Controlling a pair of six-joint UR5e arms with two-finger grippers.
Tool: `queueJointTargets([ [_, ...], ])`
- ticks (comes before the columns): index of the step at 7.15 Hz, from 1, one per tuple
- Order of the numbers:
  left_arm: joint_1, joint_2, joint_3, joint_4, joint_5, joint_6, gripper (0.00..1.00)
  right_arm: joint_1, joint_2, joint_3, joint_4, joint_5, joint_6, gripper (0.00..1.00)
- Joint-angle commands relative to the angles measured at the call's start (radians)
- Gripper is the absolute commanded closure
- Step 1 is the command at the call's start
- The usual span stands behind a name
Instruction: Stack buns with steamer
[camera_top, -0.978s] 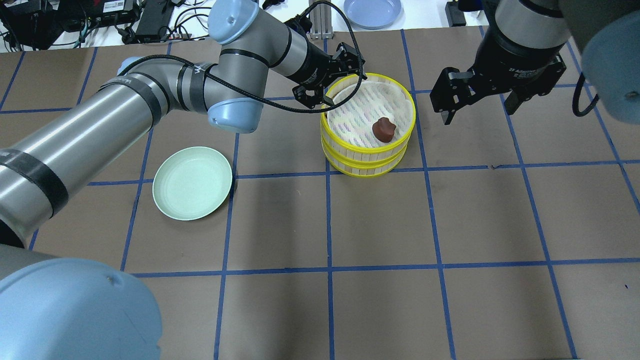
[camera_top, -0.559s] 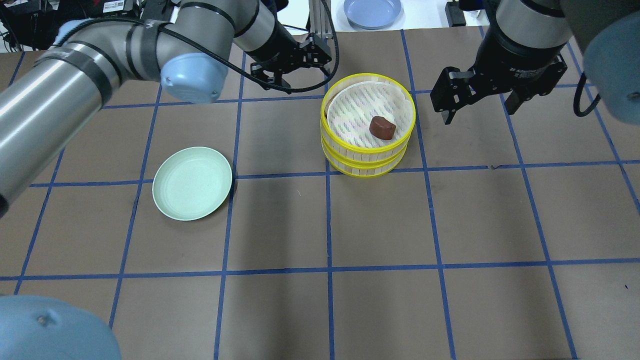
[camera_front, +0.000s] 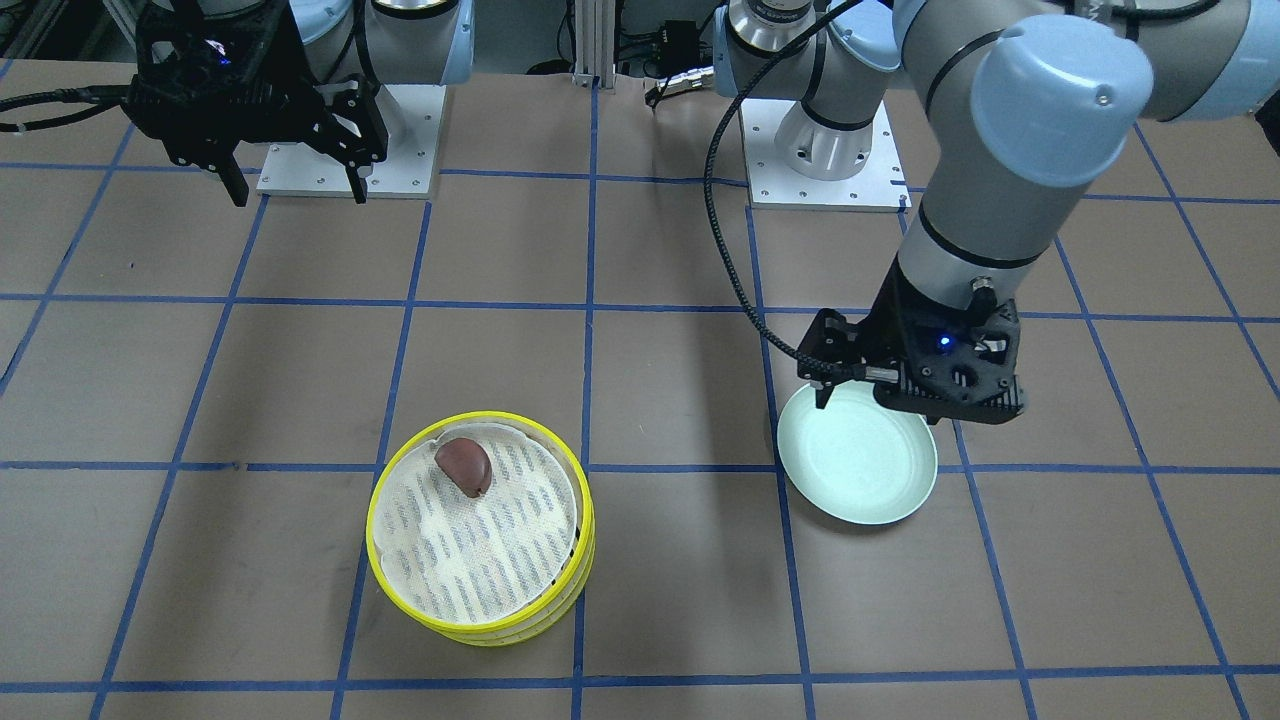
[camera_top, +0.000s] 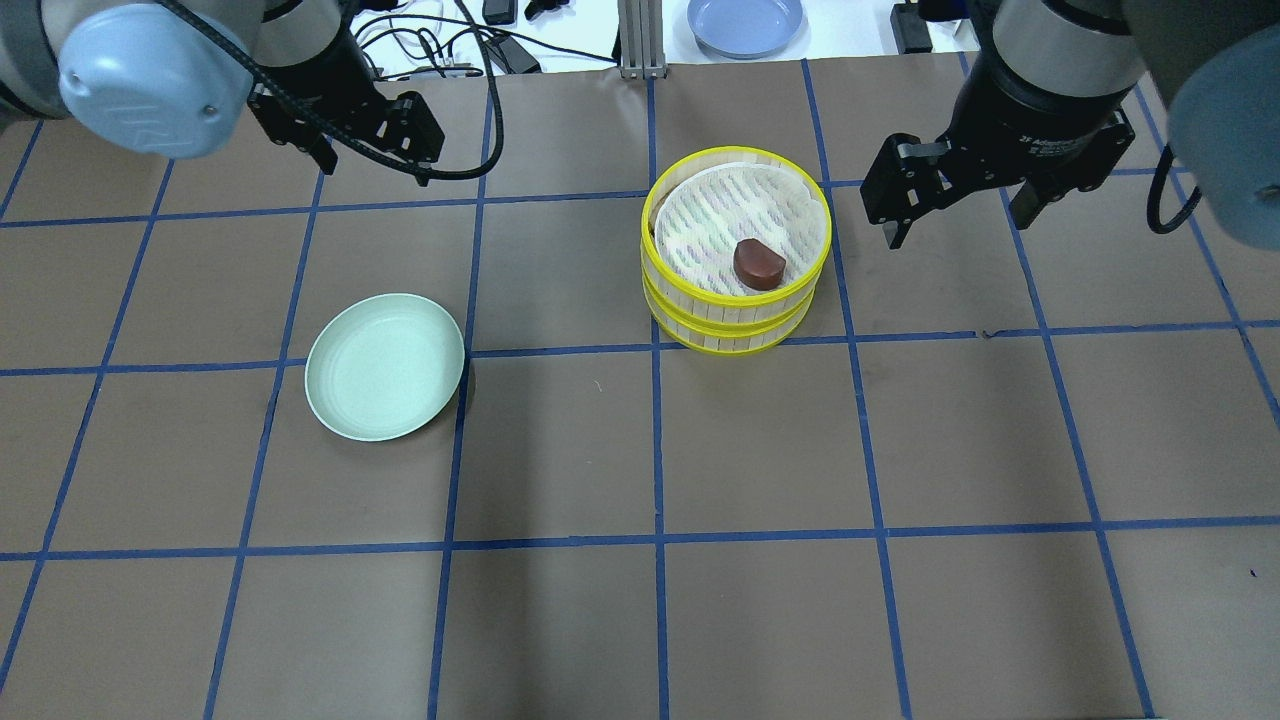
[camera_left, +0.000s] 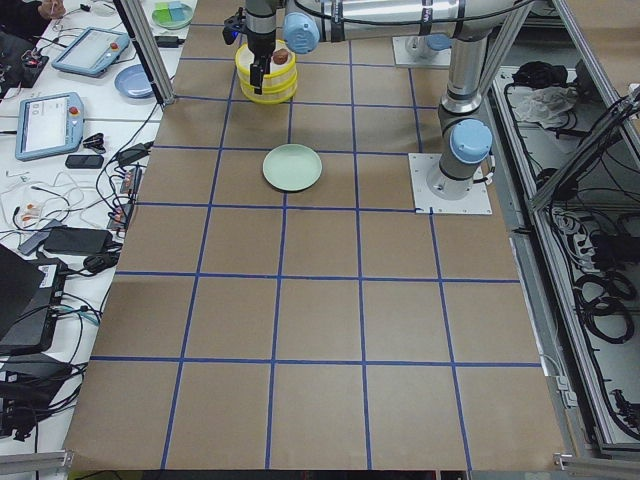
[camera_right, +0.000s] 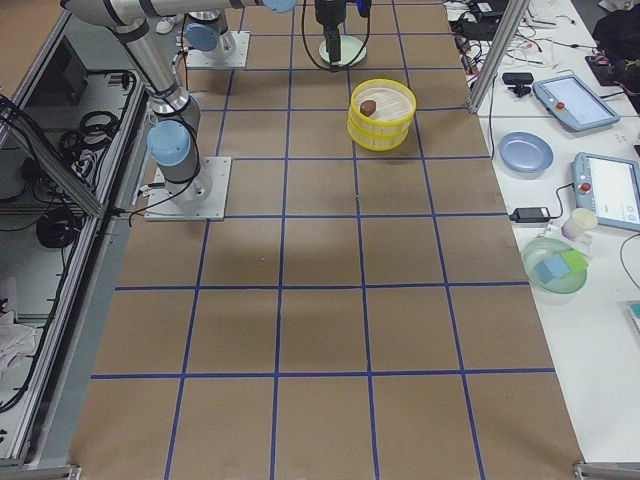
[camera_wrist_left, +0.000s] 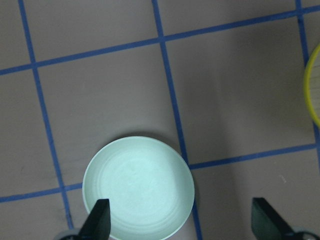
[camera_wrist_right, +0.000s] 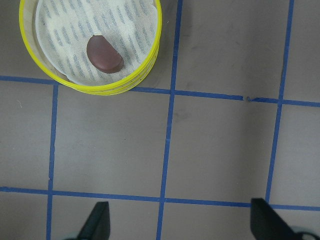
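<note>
The steamer (camera_top: 735, 318) is two yellow-rimmed tiers stacked one on the other, right of the table's middle; it also shows in the front view (camera_front: 372, 530). The reddish-brown bun (camera_top: 759, 264) lies on the top tier's white liner, also in the right wrist view (camera_wrist_right: 104, 54). The cream-white bun is out of view. My left gripper (camera_top: 375, 165) is open and empty, well left of the steamer, high above the far side of the pale green plate (camera_top: 385, 366). My right gripper (camera_top: 960, 215) is open and empty, hanging just right of the steamer.
The green plate (camera_wrist_left: 137, 187) is empty. A blue plate (camera_top: 745, 22) sits on the white bench beyond the table's far edge. The arm bases (camera_front: 345, 140) stand at the robot's edge of the table. Blue tape lines grid the brown table.
My left arm has swung left, from the steamer's far-left rim to above the green plate. The brown bun has shifted slightly on the liner. The right arm has not moved.
</note>
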Motion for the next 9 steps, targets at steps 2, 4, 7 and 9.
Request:
queueJointTargets([
  [2,0.078,0.102,-0.025,-0.152,-0.051,0.008,0.0,0.0,0.001,0.003,-0.021,0.01,0.002,0.0],
  [4,0.073,0.152,-0.058,-0.15,-0.054,0.005,0.0,0.0,0.001,0.003,-0.032,0.008,0.005,0.0],
  [7,0.072,0.155,-0.075,-0.141,-0.061,0.011,0.0,0.0,0.003,0.003,-0.032,0.01,0.005,0.0],
  [9,0.073,0.172,-0.09,-0.141,-0.065,0.005,0.0,0.0,0.001,0.003,-0.032,0.01,0.005,0.0],
])
